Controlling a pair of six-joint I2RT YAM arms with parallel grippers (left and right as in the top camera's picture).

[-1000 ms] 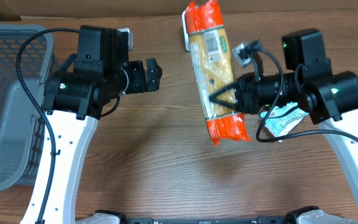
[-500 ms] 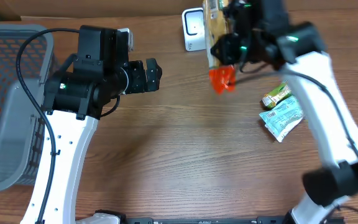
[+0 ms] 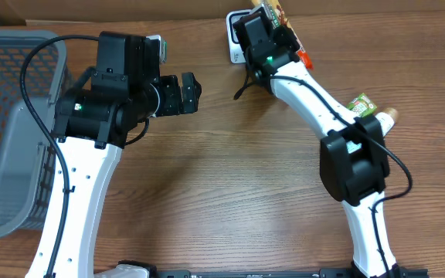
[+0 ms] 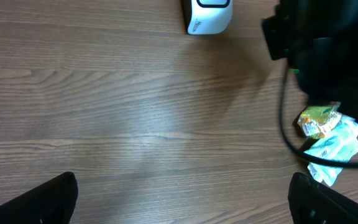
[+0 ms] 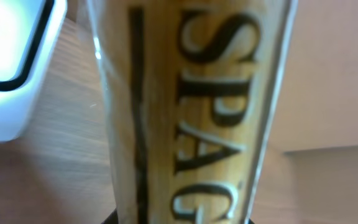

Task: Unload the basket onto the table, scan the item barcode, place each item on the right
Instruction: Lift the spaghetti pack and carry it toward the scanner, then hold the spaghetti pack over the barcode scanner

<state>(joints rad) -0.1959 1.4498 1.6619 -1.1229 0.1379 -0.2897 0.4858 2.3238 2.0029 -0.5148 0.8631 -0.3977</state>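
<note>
The spaghetti pack (image 5: 185,112) is clamped in the right gripper (image 3: 269,40) at the far side of the surface (image 3: 222,193), just right of the white scanner (image 4: 207,14). Its printed face fills the right wrist view. The left gripper (image 3: 188,93) is spread wide and empty, left of centre. Two small packets (image 4: 319,120) are seen at the right, and a grey basket (image 3: 6,131) at the left edge.

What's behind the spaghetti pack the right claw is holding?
The white scanner shows to its left, on the wooden table, with a brown board to the right. The left edge of the view cuts off the rest of the scanner.
</note>
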